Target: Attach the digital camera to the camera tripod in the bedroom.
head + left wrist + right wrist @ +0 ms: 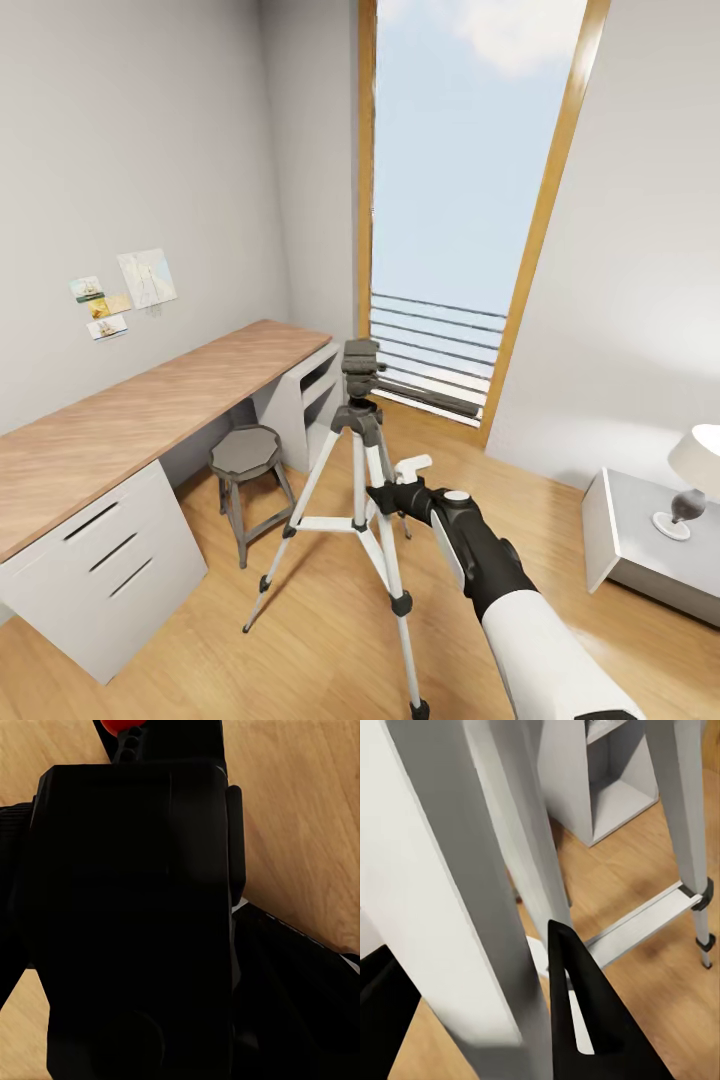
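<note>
I am reaching right tool (385, 494) at camera tripod (357, 455) leg; fingers spread around leg, not clamping. Left tool (127, 1050) seems grasping digital camera (131, 907), black matte box with red dot, though fingers hidden. Risk: arm nudging slim smooth silver legs, tripod tipping on glossy wood floor (300, 650). Head dark grey, blocky.

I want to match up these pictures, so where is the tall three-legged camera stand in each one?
Head view: the camera tripod stands mid-picture, between the desk and the window.
Right wrist view: its pale legs loom very close.
Left wrist view: the black digital camera is up close; it is too dark to pick out the tripod.
Shared landmark: the light wood floor.
</note>
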Controlling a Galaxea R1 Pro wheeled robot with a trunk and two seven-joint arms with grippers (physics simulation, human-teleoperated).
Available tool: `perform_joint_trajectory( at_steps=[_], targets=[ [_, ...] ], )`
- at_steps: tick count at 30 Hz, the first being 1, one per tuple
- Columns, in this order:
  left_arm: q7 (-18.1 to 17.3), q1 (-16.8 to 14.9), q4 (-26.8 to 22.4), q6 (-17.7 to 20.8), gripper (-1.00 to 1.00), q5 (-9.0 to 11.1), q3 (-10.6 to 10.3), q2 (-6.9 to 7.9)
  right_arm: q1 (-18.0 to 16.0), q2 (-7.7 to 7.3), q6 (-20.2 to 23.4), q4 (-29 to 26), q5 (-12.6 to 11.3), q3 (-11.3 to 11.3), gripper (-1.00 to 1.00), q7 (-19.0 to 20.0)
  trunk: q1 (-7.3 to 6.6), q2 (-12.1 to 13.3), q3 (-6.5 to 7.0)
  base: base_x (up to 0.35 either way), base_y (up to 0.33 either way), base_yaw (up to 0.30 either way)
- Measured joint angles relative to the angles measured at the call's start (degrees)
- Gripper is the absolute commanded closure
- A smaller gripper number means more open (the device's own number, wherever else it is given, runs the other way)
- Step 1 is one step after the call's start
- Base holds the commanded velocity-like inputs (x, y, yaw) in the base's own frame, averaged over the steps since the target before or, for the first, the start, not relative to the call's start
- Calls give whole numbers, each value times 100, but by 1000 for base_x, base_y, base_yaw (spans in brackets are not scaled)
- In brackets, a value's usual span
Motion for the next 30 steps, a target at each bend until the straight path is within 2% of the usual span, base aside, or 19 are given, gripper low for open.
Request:
perform_joint_trajectory(
  at_steps=[11, 24, 30],
  targets=[
    [0, 0, 0, 0, 100, 0, 0, 0, 0, -19, -321, 23, 12, 4, 100, 14, 0, 0, 0, 0, 0, 0],
    [3, 0, 0, 21, 100, -3, 31, -12, 1, -42, -384, 73, -9, -1, 100, 16, 0, 0, 0, 0, 0, 0],
    [19, 0, 0, 3, 100, 0, 43, -14, 59, -125, -384, 123, -10, 1, 100, 10, 0, -1, 0, 0, 0, 0]
  ],
)
